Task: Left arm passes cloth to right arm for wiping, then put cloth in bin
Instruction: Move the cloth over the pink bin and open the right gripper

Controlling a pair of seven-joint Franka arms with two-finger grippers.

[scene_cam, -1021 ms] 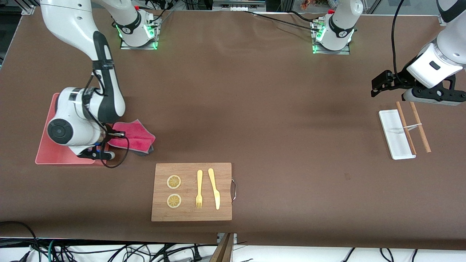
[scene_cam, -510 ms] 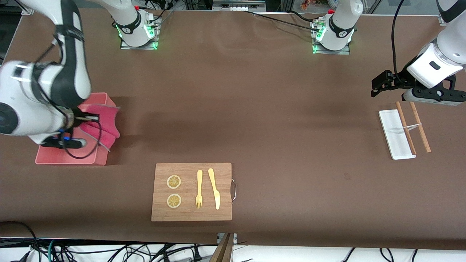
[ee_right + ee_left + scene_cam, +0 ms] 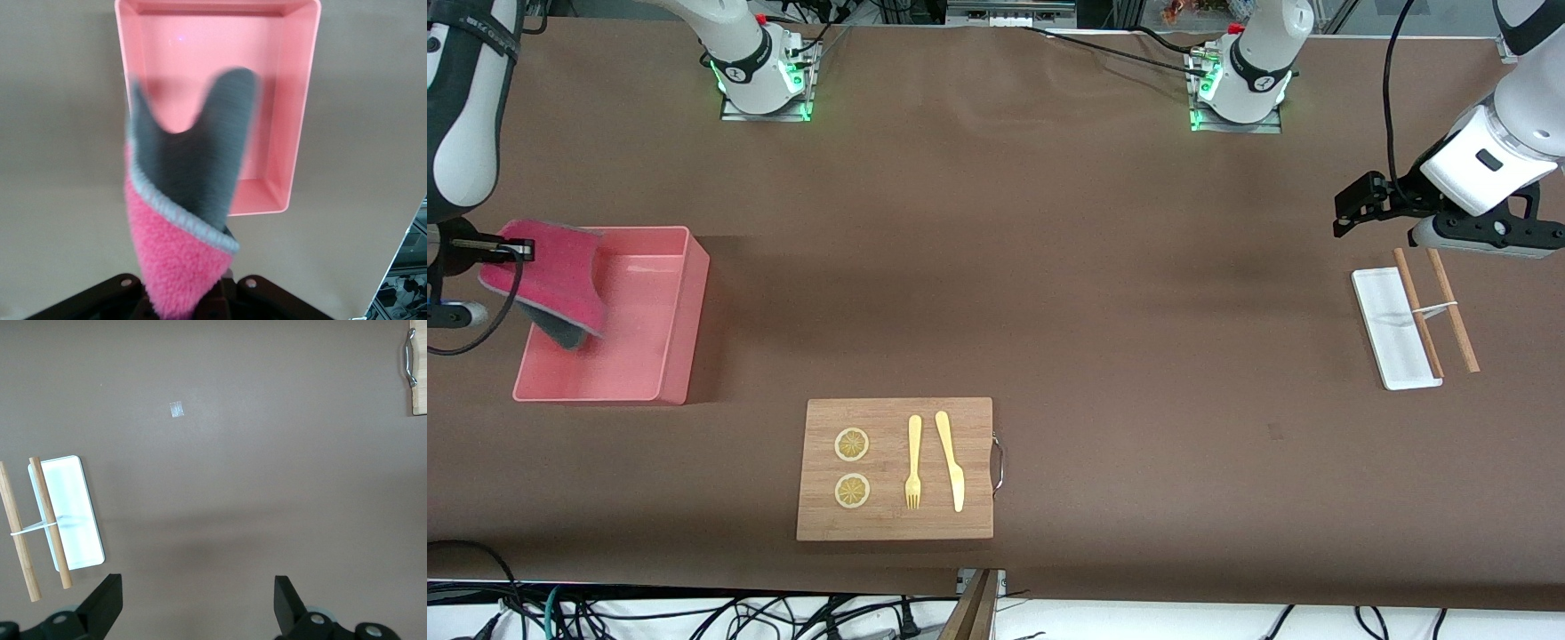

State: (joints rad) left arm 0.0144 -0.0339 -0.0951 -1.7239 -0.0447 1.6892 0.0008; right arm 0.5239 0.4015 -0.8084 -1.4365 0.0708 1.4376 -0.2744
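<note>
My right gripper (image 3: 489,251) is shut on the cloth (image 3: 551,280), pink on one face and charcoal-grey on the other. It holds the cloth up in the air, hanging over the pink bin (image 3: 663,311) at the right arm's end of the table. In the right wrist view the cloth (image 3: 187,220) dangles from my right gripper (image 3: 193,303) above the bin (image 3: 293,107), which holds nothing else. My left gripper (image 3: 1352,206) is open and empty, waiting above the table near the white tray; its fingers (image 3: 107,600) show spread wide in the left wrist view.
A wooden cutting board (image 3: 895,468) with two lemon slices, a fork and a knife lies nearer the front camera. A white tray (image 3: 1392,329) with one wooden stick along its edge and another beside it lies at the left arm's end; both show in the left wrist view (image 3: 67,513).
My right gripper has lifted the cloth off the table beside the bin and carried it up over the bin. The left arm has not moved.
</note>
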